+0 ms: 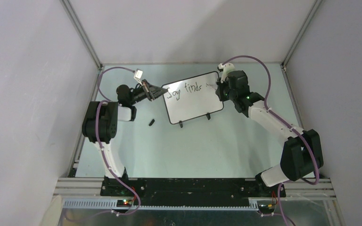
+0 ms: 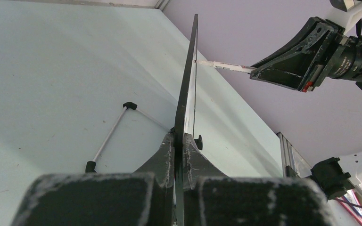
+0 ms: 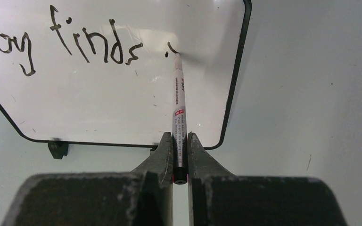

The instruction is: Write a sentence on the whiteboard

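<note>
The whiteboard (image 1: 193, 96) stands on its two black feet (image 1: 208, 116) in the upper middle of the top view, on the pale surface (image 1: 193, 150), turned so that its left end sits lower in the frame than its right. The sentence (image 1: 185, 89) so far reads "Joy finds" in thin black strokes along the top of the board, with the lower part of the board blank. The left hand (image 1: 158, 91) reaches in from the left of the frame and is clamped on the board's left edge; in the left wrist view its two fingers are pressed tight against both faces of the thin black frame, the board seen edge-on and running up the middle of the picture. The right hand (image 3: 180, 141) comes in from the right and is closed on a slim white marker pen (image 3: 178, 103), gripping it near its rear end. The pen's tip touches the board just right of "finds", close to the upper right corner, at a small fresh curl of ink. A small black piece (image 1: 151, 122) lies on the surface to the lower left of the board, apart from it and from both hands.
</note>
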